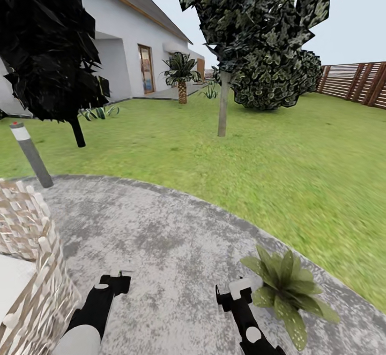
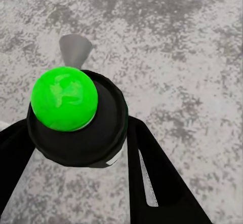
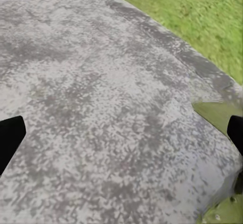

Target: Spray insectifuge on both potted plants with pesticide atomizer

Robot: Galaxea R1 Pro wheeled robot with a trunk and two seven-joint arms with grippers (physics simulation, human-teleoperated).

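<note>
In the left wrist view the pesticide atomizer (image 2: 76, 133), a dark bottle with a bright green tip (image 2: 64, 98), sits between my left gripper's fingers (image 2: 152, 178). My left gripper (image 1: 117, 280) is shut on it, low over the grey stone patio (image 1: 161, 237). One potted plant (image 1: 287, 288), a low rosette of broad green leaves, stands on the patio just right of my right gripper (image 1: 233, 293). That gripper (image 3: 121, 135) is open and holds nothing. A leaf tip (image 3: 217, 113) of the plant reaches toward one of its fingers.
A wicker chair (image 1: 27, 258) stands close at the left. A grey bollard light (image 1: 29, 154) leans at the patio's far left edge. Lawn (image 1: 268, 162) with trees (image 1: 224, 103), a house (image 1: 139, 39) and a slatted fence (image 1: 356, 82) lies beyond.
</note>
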